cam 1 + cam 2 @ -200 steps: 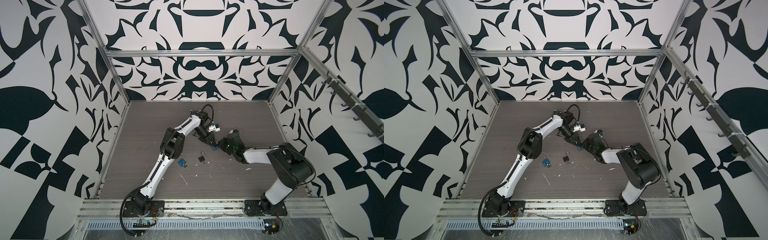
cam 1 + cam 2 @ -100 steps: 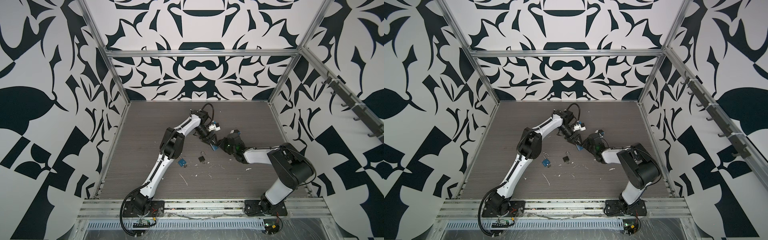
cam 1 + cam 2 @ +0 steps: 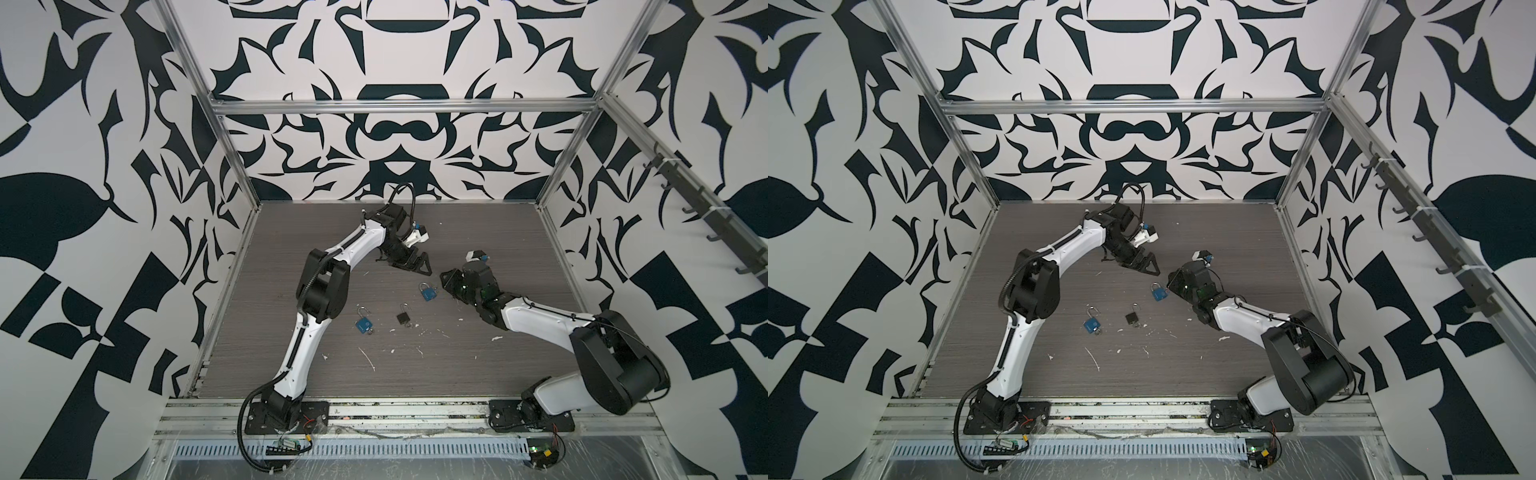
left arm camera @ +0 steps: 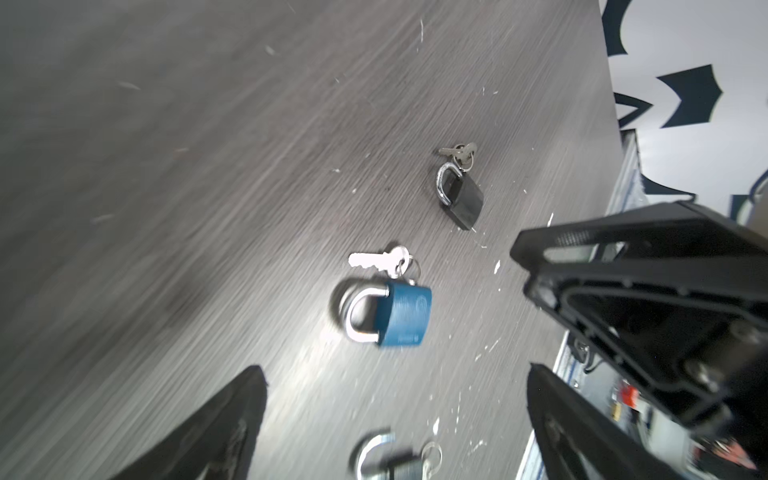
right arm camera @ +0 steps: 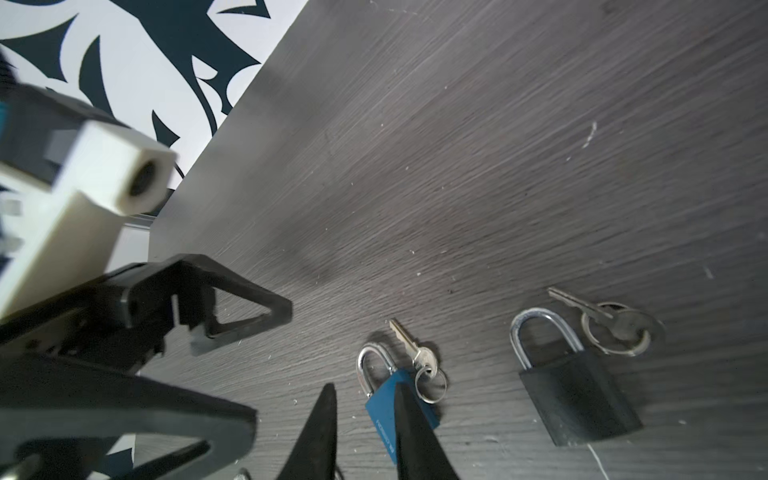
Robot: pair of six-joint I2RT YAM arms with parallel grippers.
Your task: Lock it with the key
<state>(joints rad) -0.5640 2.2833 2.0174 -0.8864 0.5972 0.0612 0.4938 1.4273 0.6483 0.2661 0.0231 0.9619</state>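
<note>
A blue padlock [image 3: 428,292] [image 3: 1159,293] lies free on the dark wood table, between the two grippers. In the right wrist view this blue padlock [image 5: 384,405] has its shackle seated in the body. A silver key [image 5: 409,345] on a ring lies beside it, and one finger partly covers it. My right gripper [image 5: 365,428] [image 3: 445,277] stands slightly open just short of it, with nothing between its fingers. My left gripper [image 4: 397,370] [image 3: 422,269] hangs wide open and empty, behind the padlock and apart from it.
A black padlock [image 3: 402,318] [image 5: 577,399] with its own keys [image 5: 598,311] and another blue padlock [image 3: 363,324] lie further left and nearer the front. White scraps [image 3: 368,358] litter the table. Patterned walls close in three sides, and a metal rail [image 3: 374,411] runs along the front.
A second ago both grippers met at the blue padlock. The left has since opened wide and drawn back, the right has opened a little, and the padlock now lies on the table.
</note>
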